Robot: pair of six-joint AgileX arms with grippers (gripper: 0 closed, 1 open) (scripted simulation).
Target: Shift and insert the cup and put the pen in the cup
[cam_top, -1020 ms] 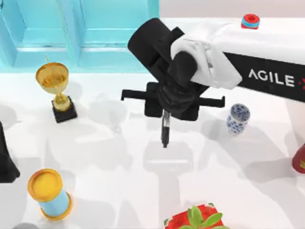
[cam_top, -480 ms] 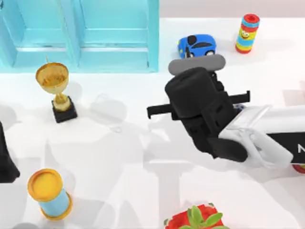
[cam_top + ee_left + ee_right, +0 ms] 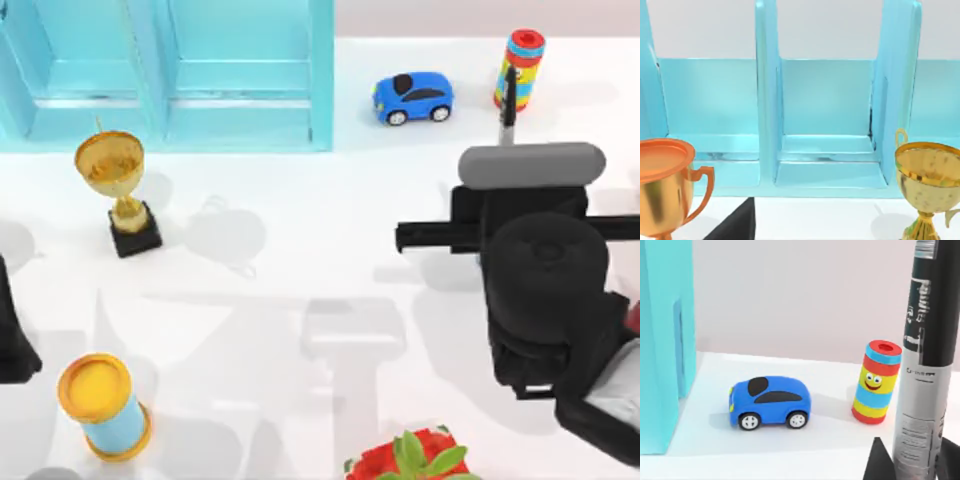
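Near edge of tabletop [image 3: 300, 400]: red pot with green plant [image 3: 410, 458] at mid-edge; light-blue cylinder with yellow rims [image 3: 103, 405] toward the near left corner. Left arm [image 3: 12, 330] parked at the left edge, a dark shape just in frame; can't tell its fingers' state.

Right side, mid-depth: right arm [image 3: 550, 310] fills the area, black wrist housing with a grey bar across its far side. Right gripper [image 3: 905, 460] closed on the pen [image 3: 922, 355]; in the right wrist view the barrel stands between two black fingertips [image 3: 880, 460], white-grey label near the grip, black part beyond. From above, the pen [image 3: 508, 105] pokes out past the grey bar toward the far edge, its tip overlapping the striped smiley-face cylinder [image 3: 522, 68]. The cup is hidden.

Left side, mid-depth: gold trophy [image 3: 118, 190] on black base.

Far edge: blue toy car [image 3: 412, 97] just left of the striped cylinder; turquoise shelf unit [image 3: 170, 70] spans the far left corner. Left wrist view faces its open compartments, a gold trophy [image 3: 927, 185] and an orange-gold one [image 3: 665, 185] nearer
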